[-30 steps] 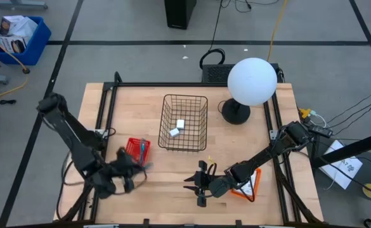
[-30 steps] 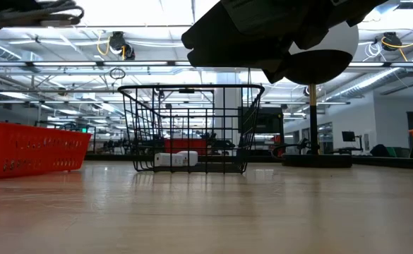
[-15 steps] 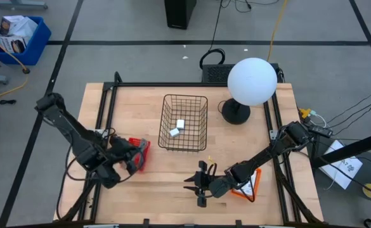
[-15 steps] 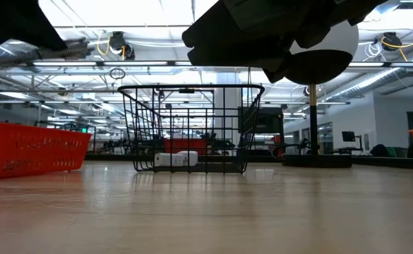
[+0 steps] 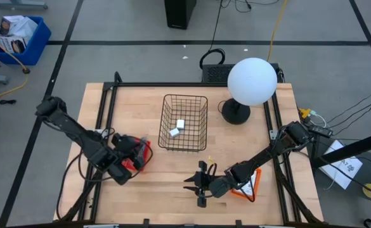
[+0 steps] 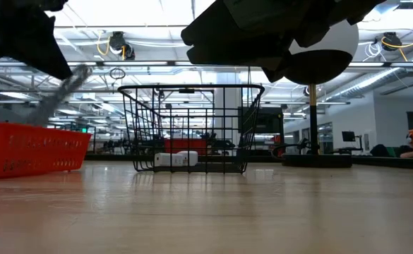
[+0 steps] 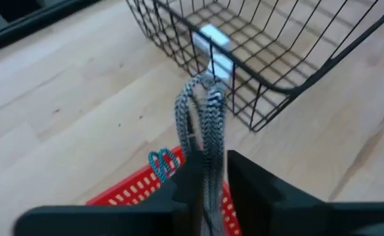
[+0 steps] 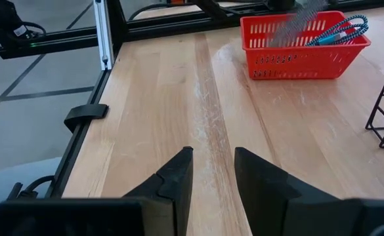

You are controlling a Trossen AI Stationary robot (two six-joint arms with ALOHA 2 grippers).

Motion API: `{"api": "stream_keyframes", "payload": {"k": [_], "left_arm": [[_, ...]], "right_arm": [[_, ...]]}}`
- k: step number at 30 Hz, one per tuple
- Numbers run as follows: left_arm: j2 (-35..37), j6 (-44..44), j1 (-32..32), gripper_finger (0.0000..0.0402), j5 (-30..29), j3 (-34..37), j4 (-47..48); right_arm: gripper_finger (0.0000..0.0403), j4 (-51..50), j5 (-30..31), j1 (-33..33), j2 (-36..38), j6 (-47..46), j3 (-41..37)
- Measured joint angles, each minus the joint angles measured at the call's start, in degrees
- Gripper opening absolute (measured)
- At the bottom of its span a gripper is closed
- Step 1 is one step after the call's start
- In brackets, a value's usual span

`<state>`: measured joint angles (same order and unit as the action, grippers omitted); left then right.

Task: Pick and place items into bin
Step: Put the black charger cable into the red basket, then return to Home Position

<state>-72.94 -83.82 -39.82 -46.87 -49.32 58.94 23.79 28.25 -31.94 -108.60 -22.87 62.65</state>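
Observation:
My left gripper (image 5: 132, 159) hovers over a red plastic basket (image 5: 143, 149) on the table's left half and is shut on a grey braided cord (image 7: 205, 121). In the low view the cord (image 6: 62, 94) slants below the gripper. A teal braided cable (image 7: 161, 162) lies in the red basket (image 8: 303, 46). Beyond it stands a black wire bin (image 5: 164, 123) with two small white blocks (image 5: 177, 128) on its floor. My right gripper (image 5: 198, 183) waits open above the wood near the table's near edge, touching nothing. My left gripper pinches the grey braided cord (image 7: 207, 164) between its two fingers, which lie along the cord. A doubled loop of it (image 7: 203, 92) sticks out past the fingertips toward the wire bin. The cord is lifted above the red basket; the held part behind the fingers is hidden.
A lamp with a white globe (image 5: 252, 81) and a black foot (image 5: 235, 113) stands right of the wire bin. An orange container (image 5: 249, 186) sits at the near right under my right arm. Bare wood lies between the red basket and my right gripper.
My left gripper has moved from the near-left part of the table toward the far edge, over the red basket, and has tipped. In the low view the cord it holds has come down from level near the top to a slant.

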Motion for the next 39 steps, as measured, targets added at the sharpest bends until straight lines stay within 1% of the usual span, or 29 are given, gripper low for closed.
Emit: {"api": "stream_keyframes", "payload": {"k": [5,9,12,14,18,21,23,24,26,28,29,30,32,34,36,39], "left_arm": [[-0.9,0.4,0.2,0.0138,1.8,0.0,0.0],[-0.9,1.5,-0.3,0.0189,1.6,0.0,-0.1],[-0.5,4.6,-1.4,0.0215,0.7,0.0,-0.5],[-0.5,4.1,-2.9,0.0228,-0.3,0.0,-1.6],[-0.5,2.6,-7.6,0.0243,-7.7,0.0,-4.0],[-0.3,4.0,-11.3,0.0249,-12.3,0.0,-3.8],[0.3,4.8,-14.1,0.0252,-16.6,0.0,-4.0],[0.6,5.9,-15.3,0.0253,-19.4,0.0,-4.4],[1.0,9.3,-16.2,0.0252,-25.2,0.0,-6.6],[1.7,14.4,-15.4,0.0251,-27.1,0.0,-10.1],[1.9,17.9,-14.4,0.0251,-26.7,0.0,-12.6],[1.9,21.9,-13.1,0.0252,-25.0,0.0,-16.0],[1.8,33.3,-10.8,0.0254,-19.3,0.5,-25.1],[1.8,46.8,-9.0,0.0255,-12.8,2.2,-37.2],[1.8,60.4,-7.3,0.0254,-3.2,4.7,-51.1],[2.5,74.7,-4.4,0.0253,12.8,8.7,-68.6]], "right_arm": [[0.0105,0.0,0.0,0.0,0.0,0.0,0.0],[0.0105,0.4,0.0,0.0,0.0,0.6,0.0],[0.0105,1.0,0.0,0.1,0.1,2.8,0.0],[0.0105,0.1,0.0,0.1,0.7,5.0,0.0],[0.0105,-5.8,0.0,-0.3,4.1,4.9,0.0],[0.0105,-12.5,-0.6,-1.7,9.1,6.5,0.0],[0.0105,-16.8,-0.9,-2.7,12.6,6.4,0.0],[0.0105,-18.4,0.3,-3.1,14.2,4.9,0.0],[0.0105,-20.0,1.8,-3.7,17.1,5.1,0.0],[0.0105,-18.1,2.0,-4.0,19.9,7.3,-1.3],[0.0105,-16.8,2.0,-4.1,21.3,7.8,-2.5],[0.0105,-15.2,2.0,-4.2,22.7,8.0,-4.0],[0.0105,-12.7,1.8,-4.3,25.5,7.6,-8.1],[0.0105,-9.6,1.9,-4.1,28.5,6.8,-13.0],[0.0105,-5.8,1.9,-4.0,32.0,6.8,-18.2],[0.0105,1.7,1.6,-4.9,37.0,8.9,-25.2]]}}
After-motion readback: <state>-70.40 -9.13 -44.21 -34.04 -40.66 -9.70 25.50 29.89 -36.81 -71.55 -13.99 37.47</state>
